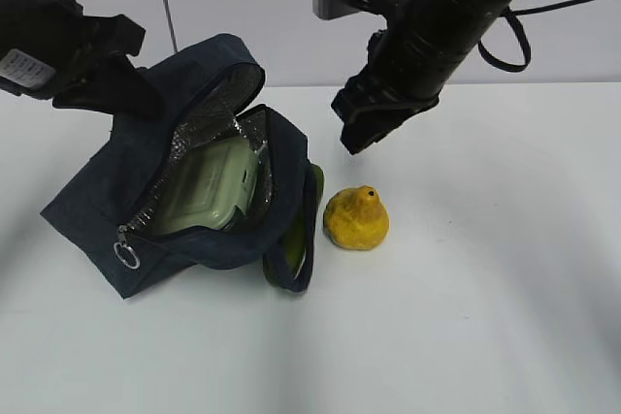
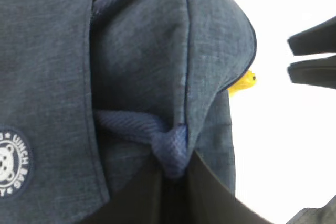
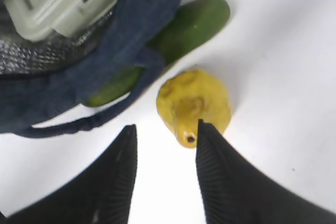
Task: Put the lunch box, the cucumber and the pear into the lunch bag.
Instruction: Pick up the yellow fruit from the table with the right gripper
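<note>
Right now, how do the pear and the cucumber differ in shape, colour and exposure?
The pear is squat, lumpy and yellow; the cucumber is long, smooth and dark green. The pear sits fully exposed, while the cucumber lies partly under the lunch bag and its strap. Both rest on the table, outside the bag.

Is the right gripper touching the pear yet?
Apart. The exterior view shows the right gripper hanging open above the pear, with bare table showing between them; the overlap in the right wrist view is only perspective.
</note>
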`<state>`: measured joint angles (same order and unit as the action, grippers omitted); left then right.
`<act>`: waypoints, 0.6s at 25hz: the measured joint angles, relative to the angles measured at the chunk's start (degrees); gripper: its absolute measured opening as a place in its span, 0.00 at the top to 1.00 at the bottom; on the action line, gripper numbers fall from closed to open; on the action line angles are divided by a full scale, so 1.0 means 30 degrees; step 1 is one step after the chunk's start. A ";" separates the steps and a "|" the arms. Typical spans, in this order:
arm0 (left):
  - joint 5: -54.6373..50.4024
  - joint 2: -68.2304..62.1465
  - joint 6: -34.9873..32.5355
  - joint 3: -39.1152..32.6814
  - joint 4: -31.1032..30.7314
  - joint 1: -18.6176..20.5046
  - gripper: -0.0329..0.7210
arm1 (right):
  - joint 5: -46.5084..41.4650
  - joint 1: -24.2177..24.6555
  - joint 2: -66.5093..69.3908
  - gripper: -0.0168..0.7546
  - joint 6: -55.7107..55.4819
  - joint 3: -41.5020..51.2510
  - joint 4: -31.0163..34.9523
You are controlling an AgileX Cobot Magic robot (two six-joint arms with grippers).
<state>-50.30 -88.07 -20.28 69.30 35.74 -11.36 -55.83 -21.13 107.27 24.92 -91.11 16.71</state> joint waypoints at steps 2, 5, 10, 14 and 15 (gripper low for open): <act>0.0000 0.0000 0.0168 0.0000 -0.0162 0.0000 0.95 | -0.0907 0.0000 0.0000 0.58 -0.0494 0.0000 -0.0739; 0.0000 0.0000 0.0420 0.0000 -0.0582 0.0000 0.95 | -0.1766 0.0000 0.0000 0.58 -0.0771 0.0000 -0.1095; 0.0013 0.0000 0.0587 0.0000 -0.0934 0.0030 0.95 | -0.2015 -0.0118 0.0042 0.58 -0.1523 0.0000 -0.1345; -0.0036 0.0000 0.0628 0.0000 -0.0934 0.0030 0.95 | -0.1929 -0.0312 0.0814 0.58 -0.1829 0.0000 -0.1426; -0.0085 0.0000 0.0628 0.0000 -0.0934 0.0030 0.95 | -0.1773 -0.0307 0.1071 0.58 -0.1908 0.0000 -0.1503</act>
<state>-50.55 -88.07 -18.39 69.30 32.94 -11.27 -61.15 -22.05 110.48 19.20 -91.11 12.20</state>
